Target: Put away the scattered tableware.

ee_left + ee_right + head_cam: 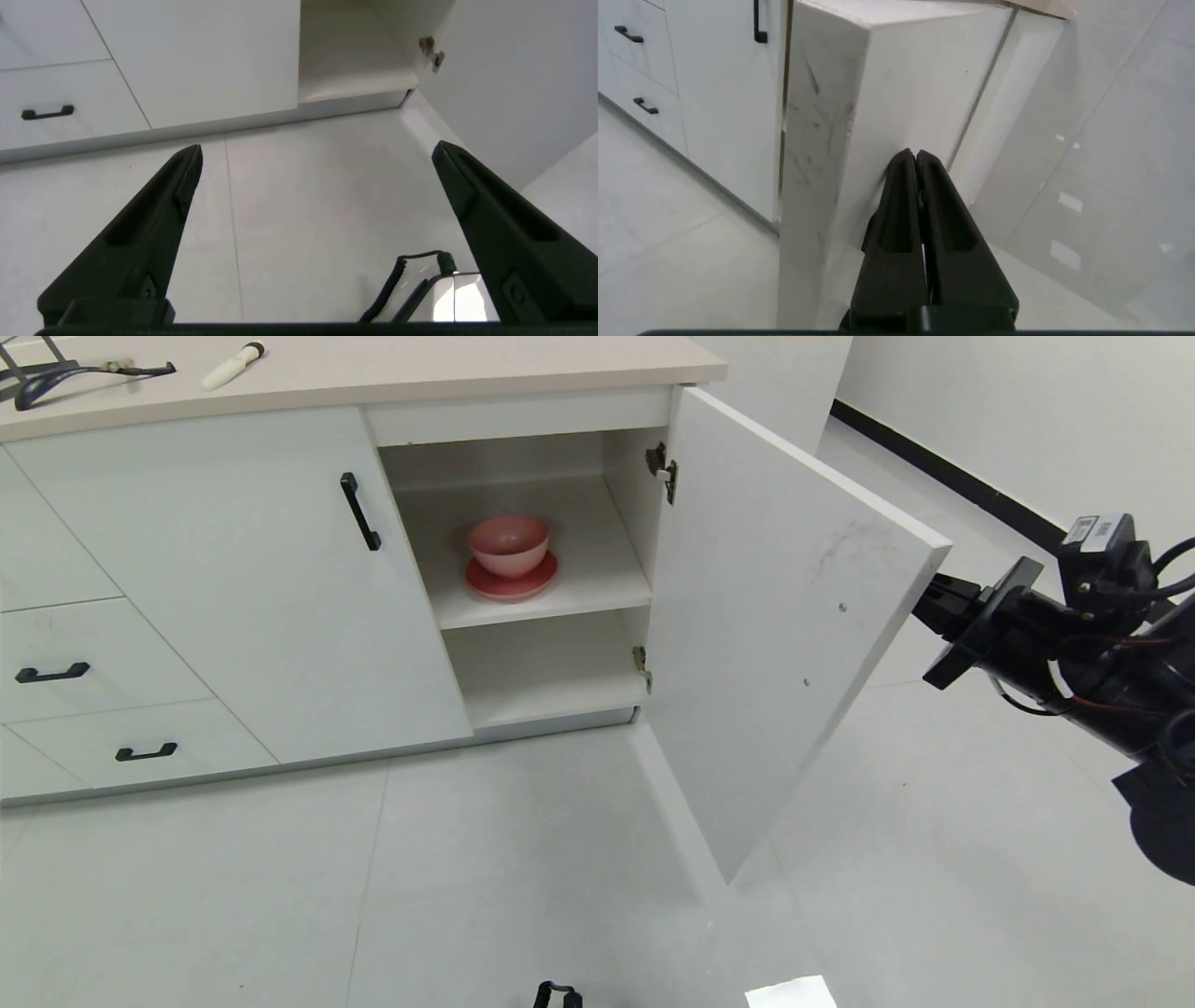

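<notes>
right gripper [916, 157] had its two fingers pressed flat together with nothing between them, and the tips were touching the outer face of the open cabinet door [878, 93], near its free edge. from the head view i could see the arm coming in from behind the door, on the side away from the shelves. left gripper [318, 149] hung low over the floor with its fingers spread wide and nothing in them, apart from the door.

the tableware i could make out was a pink bowl [509, 543] sitting upright on a red plate [512, 581], both on the upper shelf [597, 569] inside the cabinet, set back from the shelf's front lip. a white-handled utensil [233, 366] lay on the counter [420, 364] above, and i could not tell whether it belonged to the job.

i judged the step in hand to be swinging the door shut. the worry was the contact: two closed tips on a smooth panel give no hold, so if my push ran along the face rather than square into it, the tips could skid off the edge and the arm could lunge past. a hard shove could also slam the door, jar the hinges [661, 467] and rattle the bowl on its plate.
</notes>
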Tool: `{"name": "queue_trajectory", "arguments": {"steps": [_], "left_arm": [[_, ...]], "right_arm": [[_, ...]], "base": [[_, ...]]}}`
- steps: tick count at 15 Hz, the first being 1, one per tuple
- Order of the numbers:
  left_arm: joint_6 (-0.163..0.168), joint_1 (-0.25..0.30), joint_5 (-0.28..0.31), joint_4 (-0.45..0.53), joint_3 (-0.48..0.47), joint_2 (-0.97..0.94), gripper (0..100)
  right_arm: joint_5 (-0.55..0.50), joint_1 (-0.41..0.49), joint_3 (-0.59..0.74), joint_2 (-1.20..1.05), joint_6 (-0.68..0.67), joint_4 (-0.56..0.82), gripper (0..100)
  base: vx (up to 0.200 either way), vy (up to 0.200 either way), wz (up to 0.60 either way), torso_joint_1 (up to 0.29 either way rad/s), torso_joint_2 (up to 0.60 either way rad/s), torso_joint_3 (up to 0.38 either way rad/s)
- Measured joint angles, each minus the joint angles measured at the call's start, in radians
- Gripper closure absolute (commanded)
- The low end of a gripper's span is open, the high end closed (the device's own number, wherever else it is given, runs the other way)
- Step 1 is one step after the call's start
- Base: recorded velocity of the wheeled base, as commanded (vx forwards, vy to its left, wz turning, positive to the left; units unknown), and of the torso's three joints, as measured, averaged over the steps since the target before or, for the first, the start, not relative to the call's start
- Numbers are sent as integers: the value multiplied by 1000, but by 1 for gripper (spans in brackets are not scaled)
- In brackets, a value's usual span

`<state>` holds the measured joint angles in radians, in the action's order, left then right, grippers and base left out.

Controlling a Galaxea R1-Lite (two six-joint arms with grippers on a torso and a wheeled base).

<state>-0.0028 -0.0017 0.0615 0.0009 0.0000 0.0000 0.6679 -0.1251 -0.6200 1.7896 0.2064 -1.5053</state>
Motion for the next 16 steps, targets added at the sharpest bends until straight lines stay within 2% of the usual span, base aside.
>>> {"name": "queue_trajectory", "arguments": {"steps": [5, 8, 16], "left_arm": [[0, 0, -1, 0, 0, 0, 0], [0, 0, 0, -1, 0, 0, 0], [0, 0, 0, -1, 0, 0, 0]], "right_arm": [[-3, -49, 1, 0, -4, 1, 100], [-39, -125, -2, 1, -10, 2, 100], [-56, -260, -110, 97, -12, 4, 100]], "base": [[0, 0, 0, 0, 0, 0], [0, 0, 0, 0, 0, 0], [0, 0, 0, 0, 0, 0]]}}
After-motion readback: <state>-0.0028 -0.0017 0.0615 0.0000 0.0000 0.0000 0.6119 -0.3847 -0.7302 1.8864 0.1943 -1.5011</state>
